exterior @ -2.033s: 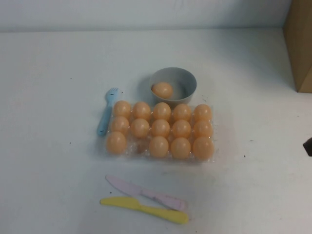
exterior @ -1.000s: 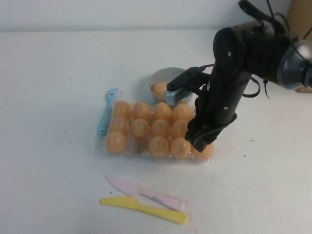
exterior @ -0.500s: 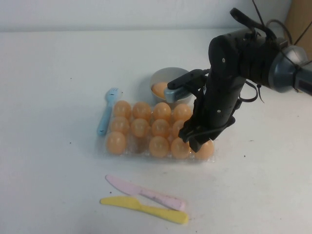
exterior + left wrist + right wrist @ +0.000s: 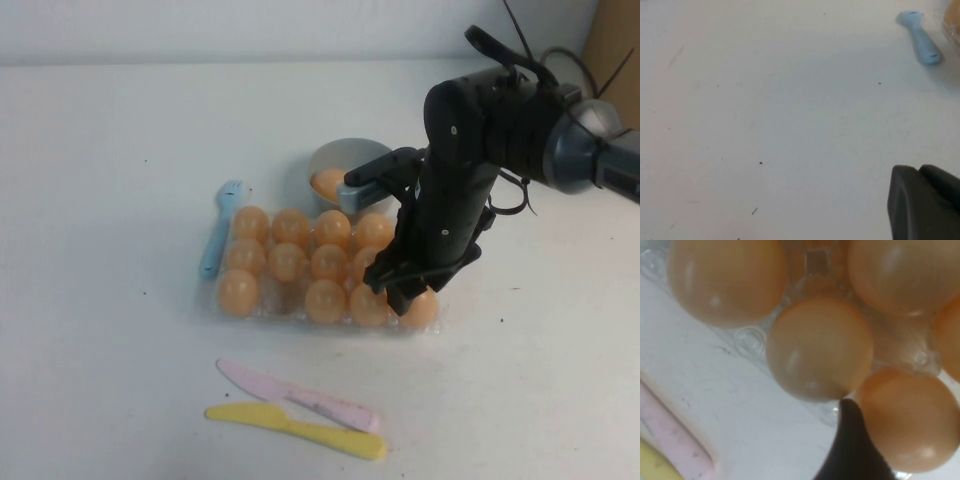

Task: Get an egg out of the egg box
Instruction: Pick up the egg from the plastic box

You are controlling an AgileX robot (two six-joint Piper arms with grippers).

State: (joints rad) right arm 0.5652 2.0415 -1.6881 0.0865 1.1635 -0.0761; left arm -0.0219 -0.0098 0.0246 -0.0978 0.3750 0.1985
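The clear plastic egg box (image 4: 278, 298) sits mid-table with orange-tan eggs in most cups; one front-row cup is bare. My right gripper (image 4: 405, 295) is low over the box's front right corner, open, at the corner egg (image 4: 424, 309). In the right wrist view one dark finger (image 4: 852, 440) stands against the side of that egg (image 4: 910, 420), between it and a neighbouring egg (image 4: 820, 347); the other finger is out of frame. My left gripper (image 4: 922, 200) is shut and empty over bare table, and is absent from the high view.
A grey bowl (image 4: 345, 155) holding one egg (image 4: 326, 183) stands just behind the box. A blue fork (image 4: 218, 235) lies left of the box. A pink knife (image 4: 300, 395) and a yellow knife (image 4: 300, 430) lie in front. A cardboard box (image 4: 625, 40) stands at the far right.
My right arm came in from the right and has moved down and left onto the box's front right corner egg. The eggs and box have not moved.
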